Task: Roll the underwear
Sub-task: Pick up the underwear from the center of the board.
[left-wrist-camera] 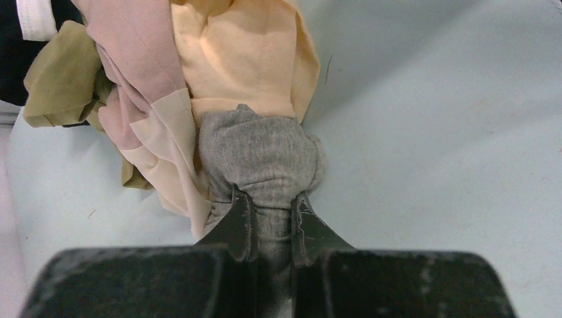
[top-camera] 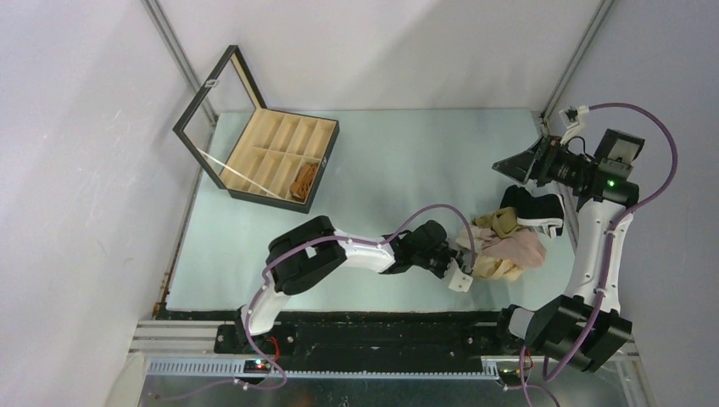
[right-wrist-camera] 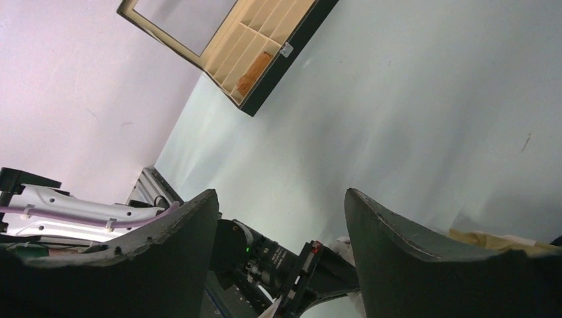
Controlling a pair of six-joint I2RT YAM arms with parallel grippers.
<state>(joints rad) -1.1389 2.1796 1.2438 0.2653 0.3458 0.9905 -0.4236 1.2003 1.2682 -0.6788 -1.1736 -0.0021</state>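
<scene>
Progress is judged early: one rust-brown piece (top-camera: 303,180) is already stowed in the box (top-camera: 275,202) at the tabletop's (top-camera: 398,161) far left corner. At the pile (top-camera: 509,246) near the right edge, the grey underwear (left-wrist-camera: 262,156) is pinched by the nearly closed left gripper (left-wrist-camera: 270,199). The right gripper (right-wrist-camera: 280,195) is closing and empty. Five pieces are left unrolled.

one box (top-camera: 280,140), two grippers (left-wrist-camera: 273,222) (right-wrist-camera: 281,195), and at least five pieces of underwear (top-camera: 511,248).

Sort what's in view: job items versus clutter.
Job: grey underwear pinched in left gripper; beige piece, pink piece, olive piece, black-and-white piece piled beside it; rust-brown piece; compartment box holding the rust-brown piece, lid open.
Lying about: nothing.
</scene>
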